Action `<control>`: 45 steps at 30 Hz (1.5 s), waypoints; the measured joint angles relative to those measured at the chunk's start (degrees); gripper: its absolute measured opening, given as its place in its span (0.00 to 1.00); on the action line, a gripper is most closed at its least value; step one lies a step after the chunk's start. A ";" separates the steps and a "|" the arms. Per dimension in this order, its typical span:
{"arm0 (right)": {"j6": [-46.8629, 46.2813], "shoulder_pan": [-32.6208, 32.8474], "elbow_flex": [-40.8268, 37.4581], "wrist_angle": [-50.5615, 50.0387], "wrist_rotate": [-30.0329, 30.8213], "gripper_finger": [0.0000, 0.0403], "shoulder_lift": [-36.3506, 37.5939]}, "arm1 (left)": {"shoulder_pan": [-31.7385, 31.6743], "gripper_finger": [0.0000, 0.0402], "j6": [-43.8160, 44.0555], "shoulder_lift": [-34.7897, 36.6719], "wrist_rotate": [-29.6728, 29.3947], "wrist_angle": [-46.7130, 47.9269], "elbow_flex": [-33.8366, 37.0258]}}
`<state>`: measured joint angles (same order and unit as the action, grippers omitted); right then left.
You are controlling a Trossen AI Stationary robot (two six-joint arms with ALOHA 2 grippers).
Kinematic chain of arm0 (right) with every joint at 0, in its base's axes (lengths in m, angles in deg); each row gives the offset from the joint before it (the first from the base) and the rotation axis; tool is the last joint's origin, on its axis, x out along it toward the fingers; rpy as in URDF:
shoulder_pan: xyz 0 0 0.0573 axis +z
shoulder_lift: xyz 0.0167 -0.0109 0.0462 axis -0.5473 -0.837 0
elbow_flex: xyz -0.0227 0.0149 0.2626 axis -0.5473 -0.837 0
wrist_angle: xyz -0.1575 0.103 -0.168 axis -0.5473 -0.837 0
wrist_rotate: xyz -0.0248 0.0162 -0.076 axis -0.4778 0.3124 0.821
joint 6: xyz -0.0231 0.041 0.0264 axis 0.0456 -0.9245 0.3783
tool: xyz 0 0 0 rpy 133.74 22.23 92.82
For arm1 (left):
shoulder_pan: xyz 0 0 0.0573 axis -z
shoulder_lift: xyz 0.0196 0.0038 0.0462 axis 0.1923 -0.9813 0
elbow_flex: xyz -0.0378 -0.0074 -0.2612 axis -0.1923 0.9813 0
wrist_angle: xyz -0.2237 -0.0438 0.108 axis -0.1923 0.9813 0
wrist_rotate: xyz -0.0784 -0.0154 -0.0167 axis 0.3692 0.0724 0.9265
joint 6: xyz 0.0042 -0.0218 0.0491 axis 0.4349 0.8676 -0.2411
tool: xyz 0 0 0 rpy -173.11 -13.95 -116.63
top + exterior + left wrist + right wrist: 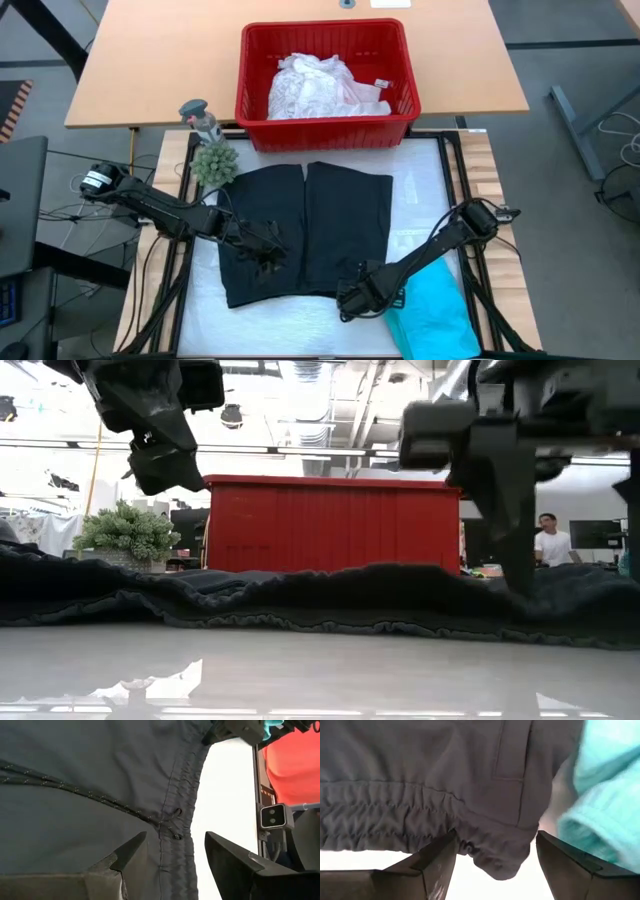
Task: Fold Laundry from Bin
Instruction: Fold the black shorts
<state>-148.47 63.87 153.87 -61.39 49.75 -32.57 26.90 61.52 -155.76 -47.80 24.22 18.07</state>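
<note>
The black shorts (pixel 300 232) lie spread flat on the bench's white mat (pixel 425 195), waistband toward the near edge, just in front of the red bin (pixel 325 72), which holds the white lacy top (pixel 315 88). The teal garment (pixel 430 315) lies folded flat at the mat's near right corner, just beside the shorts.

The left pincer (pixel 268 252) is well above the left half of the shorts by the drawstring, jaws parted, nothing between them. The right pincer (pixel 492 857) stands open at the waistband's right end, jaws either side of the gathered hem (empty as yet).

The step in hand looks like taking the waistband to fold the shorts. To do it well, each pincer should bite the elastic itself, both layers, not the drawstring. The right one should stay clear of the teal cloth. Lift both ends together and evenly so the fold lands square.
</note>
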 joint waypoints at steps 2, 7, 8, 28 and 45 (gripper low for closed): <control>0.18 -0.04 0.00 0.28 0.05 0.73 -0.84 | 0.23 0.46 0.07 0.02 0.49 -0.20 1.05; 0.15 -0.04 0.13 1.72 -0.55 0.72 -2.42 | 2.35 0.46 0.91 0.02 -0.17 -0.06 4.31; 0.13 -0.03 0.13 1.89 -0.59 0.71 -2.43 | 2.78 0.46 1.27 0.01 -0.26 -0.10 4.98; 3.72 0.30 -0.10 1.42 -1.15 0.08 -1.45 | 7.82 0.02 5.15 0.00 -7.74 -0.75 14.17; 19.77 -4.33 5.33 2.83 3.39 0.08 4.88 | 7.85 0.00 5.75 0.00 -9.28 -5.51 15.34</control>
<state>-128.70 59.54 159.20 -58.56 53.15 -27.69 34.75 67.27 -155.76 -57.08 18.71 33.41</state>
